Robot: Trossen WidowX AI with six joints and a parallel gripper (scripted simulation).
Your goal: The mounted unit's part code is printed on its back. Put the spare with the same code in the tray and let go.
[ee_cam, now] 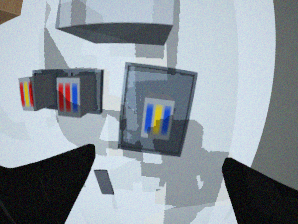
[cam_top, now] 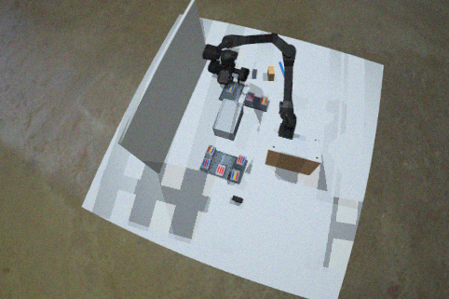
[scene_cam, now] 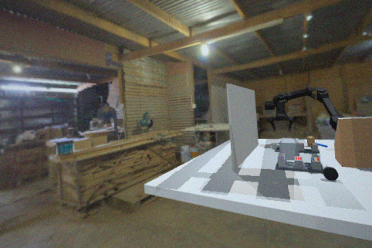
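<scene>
A spare point(ee_cam: 158, 119) point(cam_top: 231, 88) with a blue-yellow-blue striped label lies in the dark grey tray point(ee_cam: 162, 80) point(cam_top: 225, 96). My gripper point(ee_cam: 161, 159) point(cam_top: 234, 76) point(scene_cam: 282, 128) is open and empty, raised above the tray and clear of the spare. Two more striped units, one red-red-blue point(ee_cam: 68, 96) and one red-yellow-red point(ee_cam: 26, 93), stand on a small dark base beside the tray. Several striped units, one of them red-striped point(cam_top: 220, 169) point(scene_cam: 298, 158), stand on a larger dark base farther forward. Which unit is the mounted one, and its back, I cannot tell.
A grey block point(cam_top: 228, 115) point(ee_cam: 115, 15) stands close to the tray. A tall grey panel point(cam_top: 163, 97) point(scene_cam: 243, 123) and a brown panel point(cam_top: 291, 162) point(scene_cam: 355, 142) flank the area. An orange block point(cam_top: 271, 73), a blue stick point(cam_top: 281, 68) and a black cylinder point(cam_top: 238, 199) point(scene_cam: 330, 174) also lie about.
</scene>
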